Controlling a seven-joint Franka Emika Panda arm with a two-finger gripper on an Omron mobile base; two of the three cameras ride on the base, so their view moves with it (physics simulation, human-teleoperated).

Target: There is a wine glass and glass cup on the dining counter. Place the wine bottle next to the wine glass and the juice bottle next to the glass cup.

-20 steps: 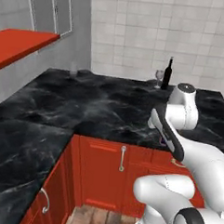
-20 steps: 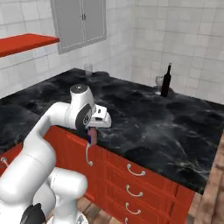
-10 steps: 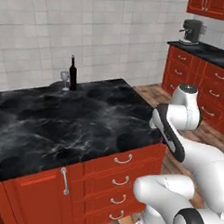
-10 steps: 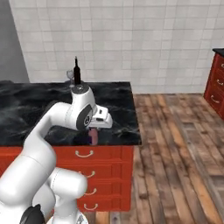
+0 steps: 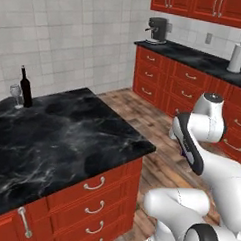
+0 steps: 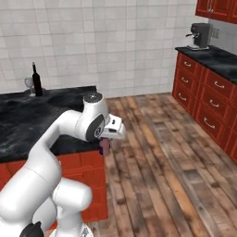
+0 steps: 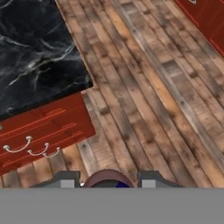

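Note:
My gripper (image 6: 105, 142) hangs off the corner of the dining counter (image 6: 28, 121), over the wooden floor, shut on the small purplish juice bottle (image 6: 105, 148). In the hand view the bottle's dark top (image 7: 107, 179) sits between the two fingertips (image 7: 65, 183), with the counter's black marble corner (image 7: 35, 48) and its red drawers up and to the left. The tall dark wine bottle (image 5: 26, 87) (image 6: 36, 80) stands upright at the counter's far edge, close beside the wine glass (image 5: 15, 93) (image 6: 29, 84). The glass cup is out of view.
A run of red cabinets (image 5: 167, 80) (image 6: 203, 104) with a black top lines the far right wall and carries a coffee machine (image 5: 157, 30) (image 6: 200, 35) and a paper towel roll (image 5: 237, 57). Wooden floor (image 6: 162, 176) lies between it and the counter.
The whole picture has swung as the base turned: the counter, wine bottle and wine glass now sit further left and the cabinet wall has come into view. The grip on the juice bottle is unchanged.

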